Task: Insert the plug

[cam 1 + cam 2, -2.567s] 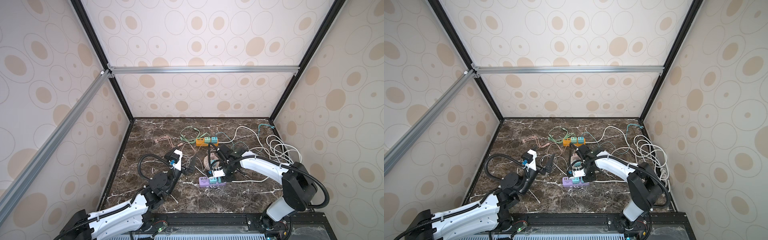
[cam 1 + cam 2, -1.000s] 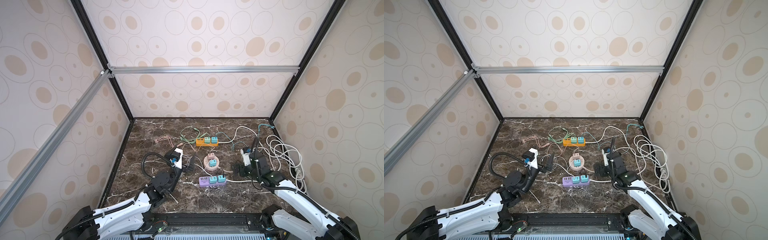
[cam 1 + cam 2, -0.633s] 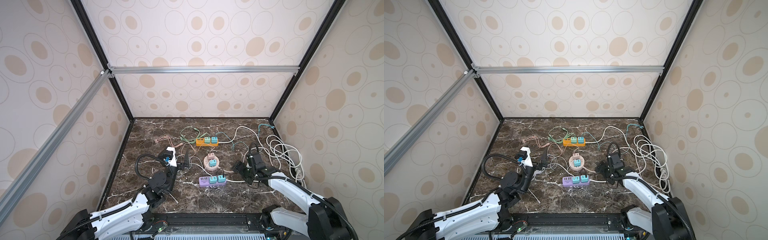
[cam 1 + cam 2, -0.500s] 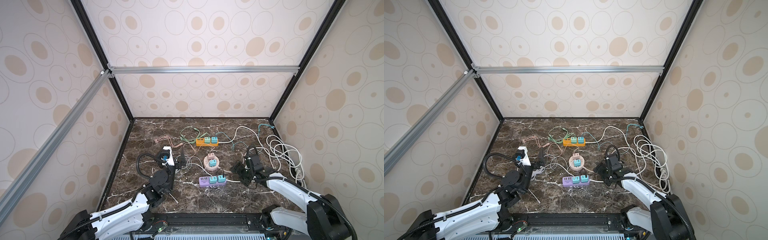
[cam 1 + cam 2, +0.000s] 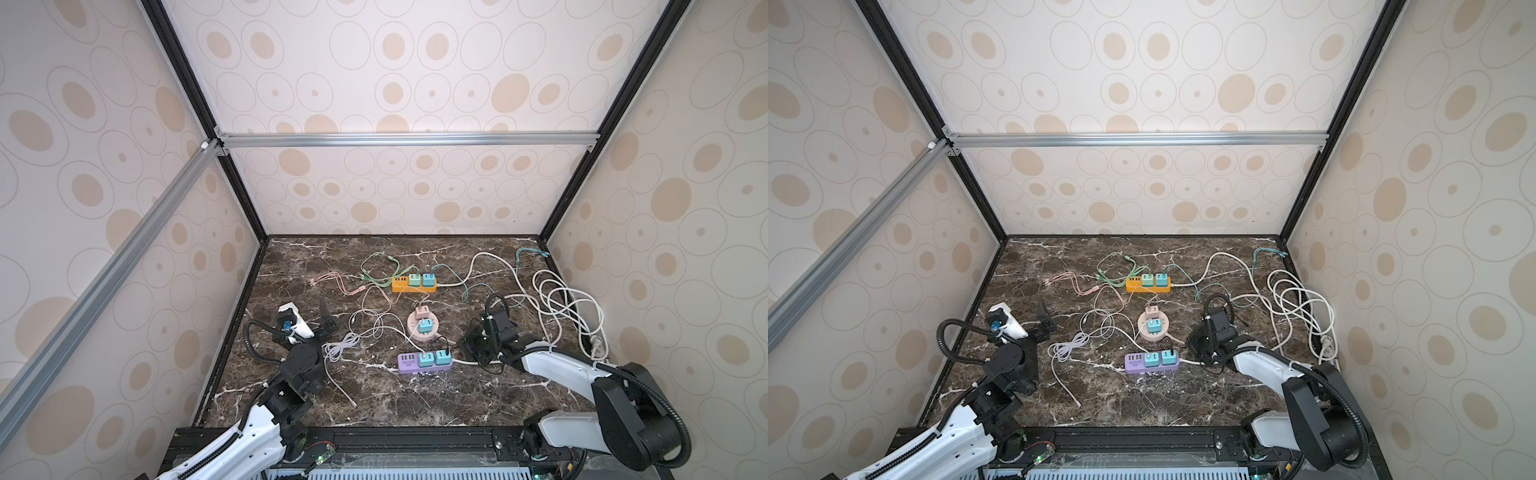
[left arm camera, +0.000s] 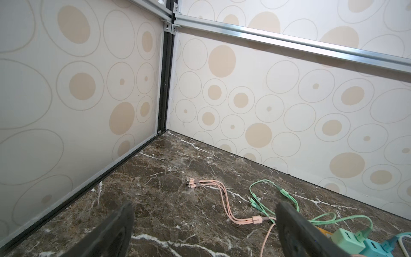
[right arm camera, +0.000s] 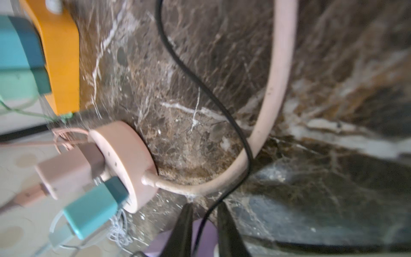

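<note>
The purple power strip (image 5: 409, 362) lies at the front centre with two teal plugs (image 5: 434, 358) seated in it. A thin black cable (image 7: 195, 82) rises from the right-hand one. My right gripper (image 5: 468, 345) sits low at the strip's right end. In the right wrist view its jaws (image 7: 205, 207) stand close together with that black cable running between them, over the purple strip (image 7: 209, 235). My left gripper (image 5: 328, 320) hovers near the left wall, wide open and holding nothing; its fingers (image 6: 120, 231) frame marble with pink and green cables on it.
A round pink socket (image 5: 424, 330) with a pink and a teal plug stands behind the purple strip, its thick cord (image 7: 273, 95) beside the black cable. An orange strip (image 5: 413, 284) lies further back. White cables (image 5: 569, 307) pile at right; a white coil (image 5: 340, 347) lies left of centre.
My right arm turned its gripper by the purple strip's end and its jaws closed a little more. The left gripper drifted left, staying open.
</note>
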Controlling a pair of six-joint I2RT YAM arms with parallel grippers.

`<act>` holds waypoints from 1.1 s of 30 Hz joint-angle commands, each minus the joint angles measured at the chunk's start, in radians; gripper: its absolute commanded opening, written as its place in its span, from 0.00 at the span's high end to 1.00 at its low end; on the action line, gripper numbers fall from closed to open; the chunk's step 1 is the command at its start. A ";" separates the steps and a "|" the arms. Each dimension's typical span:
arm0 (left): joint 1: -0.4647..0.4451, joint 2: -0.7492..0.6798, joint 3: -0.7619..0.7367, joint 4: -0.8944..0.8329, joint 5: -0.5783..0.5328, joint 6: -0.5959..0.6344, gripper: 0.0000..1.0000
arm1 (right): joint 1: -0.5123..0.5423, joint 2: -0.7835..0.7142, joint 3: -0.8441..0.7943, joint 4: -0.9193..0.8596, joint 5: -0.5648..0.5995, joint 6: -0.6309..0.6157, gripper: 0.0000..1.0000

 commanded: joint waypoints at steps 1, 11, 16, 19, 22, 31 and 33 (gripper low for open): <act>0.015 -0.025 -0.005 -0.047 -0.026 -0.075 0.02 | 0.006 -0.075 -0.030 -0.016 0.076 0.038 0.95; 0.039 0.006 0.003 -0.023 -0.006 -0.060 0.02 | -0.162 -0.365 0.025 -0.224 0.359 -0.133 1.00; 0.044 0.012 0.008 -0.025 0.000 -0.063 0.02 | -0.305 -0.390 0.051 -0.233 0.421 -0.232 1.00; 0.047 0.009 0.007 -0.028 -0.002 -0.066 0.02 | -0.375 -0.373 0.042 -0.189 0.406 -0.270 1.00; 0.059 0.019 0.002 -0.026 0.005 -0.067 0.02 | -0.417 -0.317 0.041 -0.124 0.324 -0.344 0.97; 0.138 0.127 -0.006 -0.025 0.019 -0.063 0.02 | -0.419 -0.235 0.087 -0.058 0.314 -0.517 0.32; 0.165 0.147 -0.008 -0.016 0.029 -0.065 0.02 | -0.419 -0.236 0.091 -0.064 0.367 -0.541 0.25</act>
